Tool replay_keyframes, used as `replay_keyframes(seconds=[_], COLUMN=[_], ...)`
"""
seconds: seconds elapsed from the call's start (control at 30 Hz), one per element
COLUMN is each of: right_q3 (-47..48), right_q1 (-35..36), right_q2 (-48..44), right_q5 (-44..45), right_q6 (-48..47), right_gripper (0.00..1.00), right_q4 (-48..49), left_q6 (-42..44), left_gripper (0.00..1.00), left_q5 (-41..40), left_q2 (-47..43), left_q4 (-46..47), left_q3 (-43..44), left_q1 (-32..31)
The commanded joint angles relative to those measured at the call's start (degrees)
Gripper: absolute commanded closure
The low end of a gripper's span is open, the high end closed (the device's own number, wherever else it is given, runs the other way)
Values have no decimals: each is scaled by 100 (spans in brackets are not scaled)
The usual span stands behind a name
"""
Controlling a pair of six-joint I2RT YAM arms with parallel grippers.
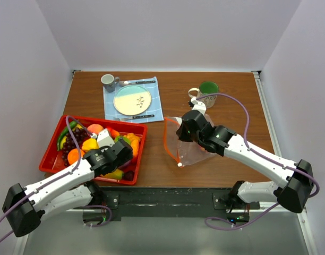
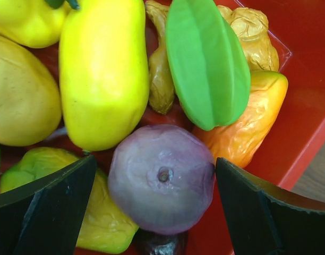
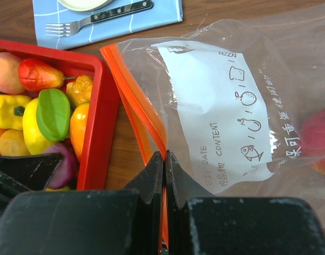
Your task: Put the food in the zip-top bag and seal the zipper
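The food is piled in a red tray at the left. My left gripper hangs low over that pile and is open. A round purple fruit lies between its two fingers, with a small gap on each side. A yellow pepper and a green starfruit slice lie just beyond the purple fruit. The clear zip-top bag lies right of the tray with its mouth gaping. My right gripper is shut on the orange zipper and holds that edge up. A red piece shows inside the bag.
At the back lies a blue cloth with a plate, a fork and a knife. A grey cup stands at the cloth's corner. A green-filled mug stands behind the bag. The tray's right wall is close to the bag's mouth.
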Motion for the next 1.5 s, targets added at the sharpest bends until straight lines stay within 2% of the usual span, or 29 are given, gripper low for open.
replay_keyframes(seconds=[0.0, 0.13, 0.3, 0.33, 0.57, 0.73, 0.9, 1.13, 1.47], right_q3=[-11, -29, -11, -2, 68, 103, 173, 331, 525], right_q1=[-23, -23, -23, -14, -14, -5, -14, -5, -5], right_q2=[-157, -131, -43, -43, -34, 10, 80, 133, -16], right_q5=[-6, -24, -103, -94, -94, -129, -173, -270, -252], right_q6=[-38, -47, -38, -38, -73, -56, -38, 50, 261], right_gripper=[100, 100, 100, 100, 100, 100, 100, 100, 100], right_q4=[148, 201, 245, 236, 219, 210, 219, 157, -141], left_q6=[427, 419, 488, 489, 620, 1051, 1543, 1808, 1359], left_gripper=[0, 3, 29, 40, 60, 64, 65, 67, 67], left_q5=[249, 302, 302, 284, 56, 160, 521, 1645, 2349], left_q2=[85, 103, 33, -2, -424, -652, -776, -347, 744], left_q4=[783, 871, 898, 854, 99, -104, 238, 1975, 4685], left_q3=[-284, -416, -381, -294, 242, 814, 1270, 1474, 1069], left_q1=[178, 222, 231, 231, 231, 231, 231, 153, -138])
